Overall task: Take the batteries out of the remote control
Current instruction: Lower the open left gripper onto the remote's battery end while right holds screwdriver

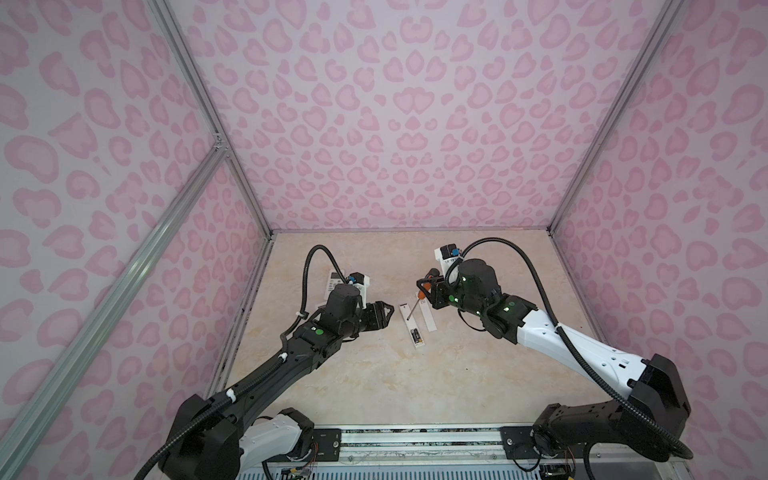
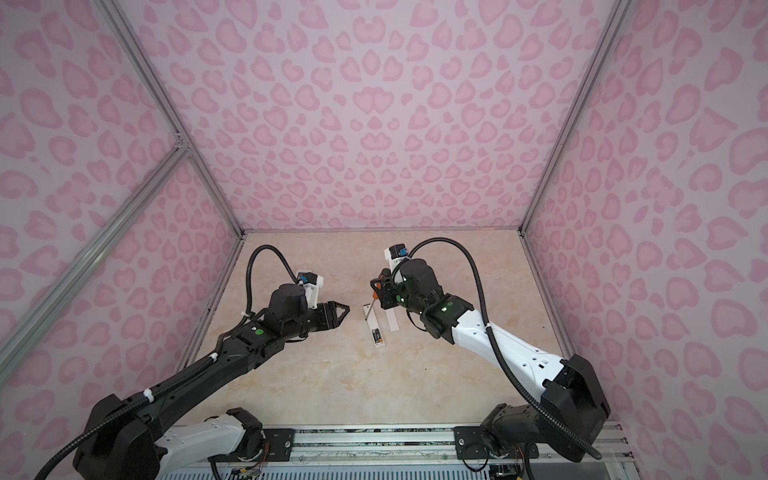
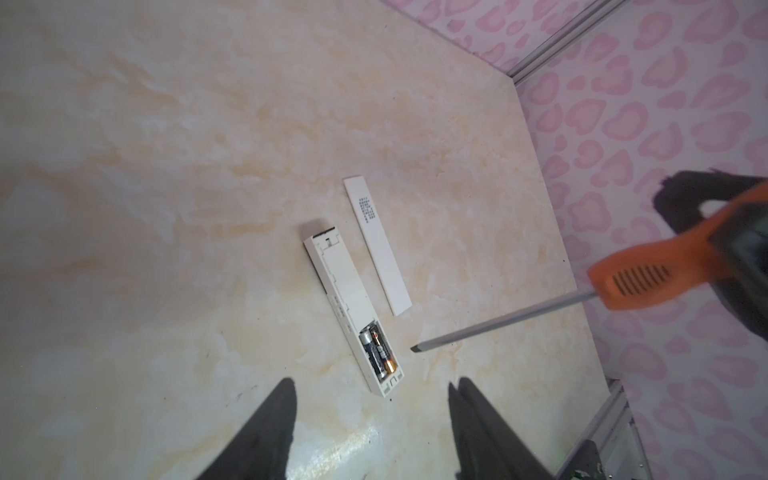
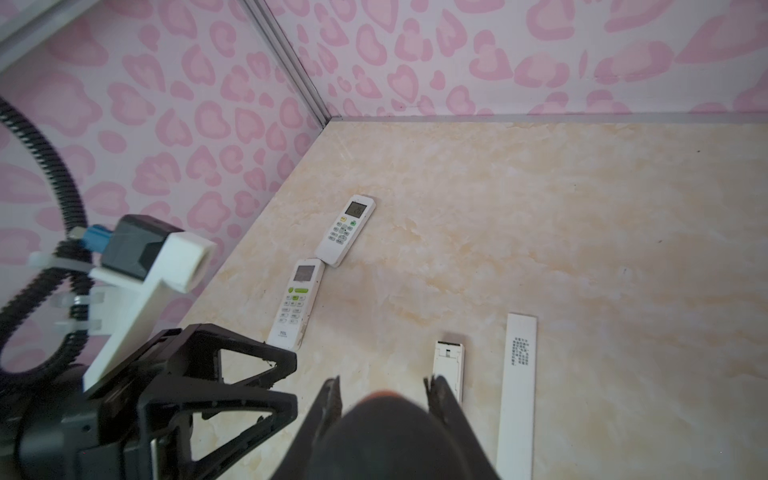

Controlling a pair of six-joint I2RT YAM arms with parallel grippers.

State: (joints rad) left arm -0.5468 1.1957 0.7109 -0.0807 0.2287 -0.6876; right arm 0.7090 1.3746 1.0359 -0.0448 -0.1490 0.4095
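Left arm [image 1: 257, 386]: nearest in both top views, reaching in from the near left.
Left claw [image 1: 384, 309] [image 2: 341, 309]: jaws apart, empty, raised just left of the remote.
Remote [image 1: 410, 326] [image 2: 374, 328]: slim, white, back up on the table [image 1: 374, 395], bay uncovered.
Batteries [image 1: 416, 336] [image 2: 377, 336]: two, side by side in the open bay at the remote's near end.
Cover [image 1: 428, 318] [image 2: 392, 320]: flat on the table, just right of the remote, not touching it.
Right claw [image 1: 428, 289] [image 2: 380, 289]: clamped on the screwdriver [image 1: 421, 295] [image 2: 375, 296] by its orange handle; shaft slants down toward the remote's near end.
Left wrist view, fingers [image 3: 274, 424]: spread wide, nothing gripped; remote's battery end lies beyond the tips.
Left wrist view, batteries [image 3: 376, 345]: black, one gold end showing, seated in the bay.
Left wrist view, screwdriver tip: near the bay end, clear of the remote; contact with the table cannot be told.
Right wrist view, right claw [image 4: 382, 395]: fingers pressed on the handle's butt.
Right wrist view, left claw [image 4: 249, 384]: jaws parted.
Display remotes [image 4: 297, 303]: two, face up, end to end near the wall [image 4: 187, 145].
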